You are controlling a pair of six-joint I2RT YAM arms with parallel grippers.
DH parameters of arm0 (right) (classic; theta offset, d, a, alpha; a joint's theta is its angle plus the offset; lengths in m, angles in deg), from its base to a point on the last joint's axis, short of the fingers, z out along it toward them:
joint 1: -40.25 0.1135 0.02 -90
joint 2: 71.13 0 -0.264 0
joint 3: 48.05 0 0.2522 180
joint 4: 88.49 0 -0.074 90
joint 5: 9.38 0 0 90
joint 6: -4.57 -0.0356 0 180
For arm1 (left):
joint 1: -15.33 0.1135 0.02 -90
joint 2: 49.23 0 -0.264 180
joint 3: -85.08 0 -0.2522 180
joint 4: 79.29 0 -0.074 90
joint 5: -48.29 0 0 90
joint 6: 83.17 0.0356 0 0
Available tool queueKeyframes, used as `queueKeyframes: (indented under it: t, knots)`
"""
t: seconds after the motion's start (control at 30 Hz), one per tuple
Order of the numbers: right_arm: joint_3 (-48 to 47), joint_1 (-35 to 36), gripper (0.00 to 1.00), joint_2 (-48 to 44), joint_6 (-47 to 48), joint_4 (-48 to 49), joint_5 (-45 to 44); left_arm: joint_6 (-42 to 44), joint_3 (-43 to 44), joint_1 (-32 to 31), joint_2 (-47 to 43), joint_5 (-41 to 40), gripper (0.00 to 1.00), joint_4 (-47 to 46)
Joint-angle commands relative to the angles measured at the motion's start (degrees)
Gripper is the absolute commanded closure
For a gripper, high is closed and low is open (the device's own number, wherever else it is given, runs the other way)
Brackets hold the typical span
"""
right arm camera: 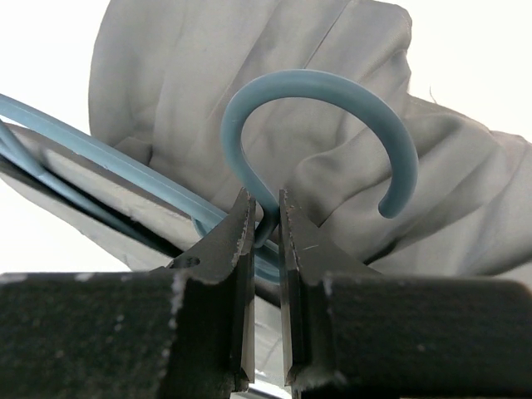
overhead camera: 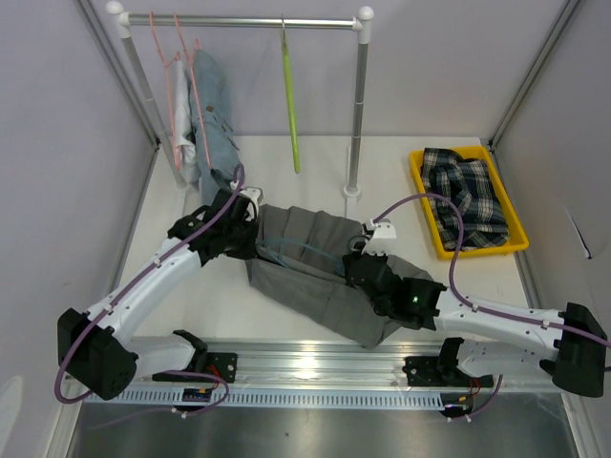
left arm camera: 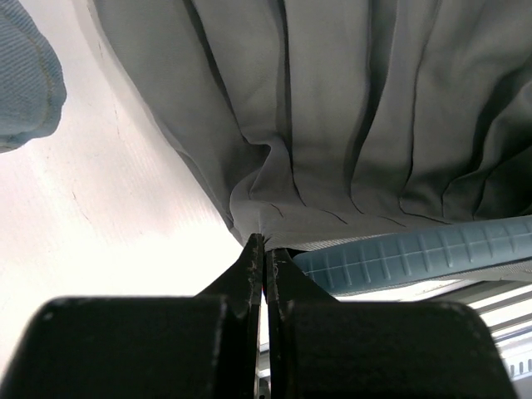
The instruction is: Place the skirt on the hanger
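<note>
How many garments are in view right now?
3. A denim garment hangs at the left end of the rail. The grey skirt lies on the table. A plaid garment sits in the yellow tray. More may be hidden beneath it.

I find nothing I can read in any view; no word, number, brand mark or sign shows on the grey skirt (left arm camera: 349, 125) spreading ahead of my left jaws; the blue hanger (right arm camera: 324, 91) whose hook stands between my right jaws is plain too; the plaid cloth (overhead camera: 465, 196) in the yellow tray (overhead camera: 417, 168), well beyond my right jaws, carries only its check pattern.
</note>
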Motion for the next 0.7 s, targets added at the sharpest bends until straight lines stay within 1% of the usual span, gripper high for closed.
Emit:
queueKeyframes:
  t: [0.0,0.17,0.33,0.5,0.67]
  knots:
    - [1.5,1.0,1.00,3.2,6.2,-17.6,-4.6,2.9,3.0,3.3,0.0,-10.4,1.00,-2.1]
    - [-0.3,2.7,1.00,6.6,6.5,-18.9,-7.1,3.3,1.9,3.3,0.0,-12.1,1.00,-2.3]
    - [-1.5,4.0,1.00,9.8,6.5,-19.4,-8.2,4.0,3.3,3.2,0.9,-14.9,1.00,-1.6]
    - [-0.8,4.8,1.00,9.3,10.1,-15.6,-6.3,5.1,5.2,2.3,2.8,-15.6,1.00,-1.1]
    - [-1.2,6.3,1.00,8.4,13.5,-14.8,-6.8,5.0,4.0,0.9,4.3,-19.4,1.00,-0.5]
